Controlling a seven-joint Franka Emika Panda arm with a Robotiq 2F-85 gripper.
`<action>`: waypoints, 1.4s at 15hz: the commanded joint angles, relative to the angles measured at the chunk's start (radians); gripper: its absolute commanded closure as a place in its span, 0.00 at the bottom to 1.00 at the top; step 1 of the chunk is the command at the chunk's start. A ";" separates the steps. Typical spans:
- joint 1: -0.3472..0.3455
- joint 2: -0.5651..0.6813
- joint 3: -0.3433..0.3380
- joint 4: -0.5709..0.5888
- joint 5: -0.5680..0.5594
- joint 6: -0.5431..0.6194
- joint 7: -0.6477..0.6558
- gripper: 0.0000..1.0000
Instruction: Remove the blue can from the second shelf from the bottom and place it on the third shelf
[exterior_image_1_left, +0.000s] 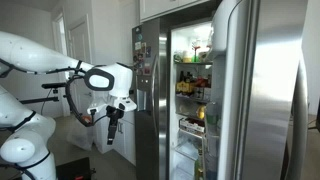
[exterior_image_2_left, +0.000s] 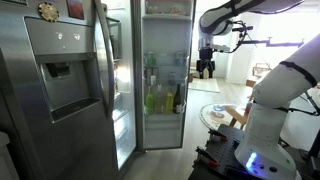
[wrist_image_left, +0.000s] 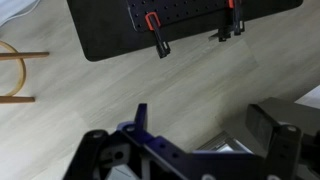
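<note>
Dominating both exterior views, a stainless-steel fridge (exterior_image_1_left: 250, 100) stands with one of its doors swung wide and its interior lit. One door carries an ice-and-water dispenser (exterior_image_2_left: 62, 78). The white arm (exterior_image_1_left: 40, 55) is outside the cabinet, well apart from the open compartment, with its forearm reaching across at about the height of the upper shelves.

Under the wrist camera lies a pale wooden floor (wrist_image_left: 200, 80). A black perforated board (wrist_image_left: 180, 20) crosses the top of that view, with red-handled clamps (wrist_image_left: 155, 25) fixed on it.

Inside the fridge, the shelves (exterior_image_2_left: 165, 112) hold a crowd of goods; a row of green bottles (exterior_image_2_left: 160, 100) stands upright on one of them. The blue can is somewhere among these items, but everything there is too small to pick it out or to say which shelf it is on.

The gripper (exterior_image_1_left: 111, 130) hangs pointing down at the floor, clear of the fridge. In the wrist view the gripper (wrist_image_left: 185, 140) has its jaws spread apart with only bare floor between them — it grasps nothing.
</note>
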 joint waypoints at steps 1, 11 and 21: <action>-0.011 0.002 0.010 0.001 0.005 -0.001 -0.005 0.00; -0.047 -0.013 0.037 -0.044 -0.054 0.288 0.077 0.00; -0.218 0.128 0.141 -0.158 -0.306 0.931 0.329 0.00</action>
